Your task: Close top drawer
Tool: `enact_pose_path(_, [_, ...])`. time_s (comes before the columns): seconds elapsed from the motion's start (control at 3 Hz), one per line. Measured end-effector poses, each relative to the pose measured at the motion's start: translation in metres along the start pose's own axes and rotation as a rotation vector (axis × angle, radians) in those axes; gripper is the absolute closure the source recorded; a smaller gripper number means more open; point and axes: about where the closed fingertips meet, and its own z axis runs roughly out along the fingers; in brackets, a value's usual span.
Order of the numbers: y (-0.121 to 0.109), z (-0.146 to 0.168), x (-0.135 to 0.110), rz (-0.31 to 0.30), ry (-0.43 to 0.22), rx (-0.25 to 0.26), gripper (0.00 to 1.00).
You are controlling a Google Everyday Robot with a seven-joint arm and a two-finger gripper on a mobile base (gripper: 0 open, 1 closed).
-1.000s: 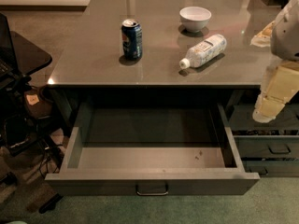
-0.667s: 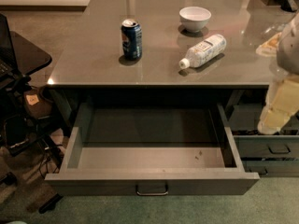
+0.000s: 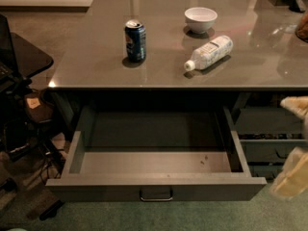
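Note:
The top drawer (image 3: 156,186) is a wide grey metal tray, pulled far out from under the grey counter (image 3: 86,57), and it is empty. Its flat front panel faces me and carries a small loop handle (image 3: 156,195) at its centre. My gripper (image 3: 294,174) shows as a blurred pale shape at the right edge of the camera view, low, just right of the drawer's front right corner and apart from it.
On the counter stand a blue soda can (image 3: 135,41), a white bowl (image 3: 200,19) and a clear plastic bottle (image 3: 209,52) lying on its side. Narrower grey drawers (image 3: 269,138) sit to the right. A black stand and cables (image 3: 19,105) crowd the left, over green carpet.
My gripper has moved down along the right edge, from counter height to the level of the drawer front. The drawer and the counter objects have not moved.

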Motion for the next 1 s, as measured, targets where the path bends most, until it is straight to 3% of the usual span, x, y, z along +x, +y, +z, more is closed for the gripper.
enact_pose_path(0.33, [0.037,0.055,0.033,0.074,-0.036,-0.005,0.00])
enact_pose_path(0.67, [0.089,0.125,0.056,0.086,-0.038,-0.093,0.00])
enact_pose_path(1.0, [0.161,0.175,0.078,0.056,0.002,-0.234,0.00])
